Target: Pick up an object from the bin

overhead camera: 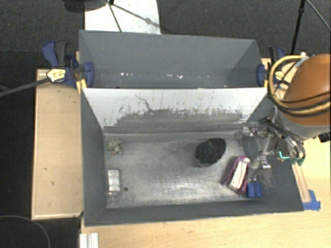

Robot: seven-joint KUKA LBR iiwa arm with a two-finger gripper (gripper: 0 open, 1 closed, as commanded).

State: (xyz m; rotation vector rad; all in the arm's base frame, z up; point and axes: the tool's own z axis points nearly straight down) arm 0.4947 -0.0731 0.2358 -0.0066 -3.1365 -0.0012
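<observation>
Gripper (260,165) hangs beside purple-white packet (236,174), label unreadable.

Views: one, the camera view
Position: set above the bin (155,177), offset somewhat toward its near side
Facing: downward and tilted, so that the far wall (170,107) is seen broadly as a sloped panel and the near wall (191,213) is foreshortened
Range: moderate; the whole bin is framed, with a margin of surrounding surface on every side
Arm (305,94) entry: taken in from the right edge, the gripper (257,172) seen at the floor's lower right
</observation>
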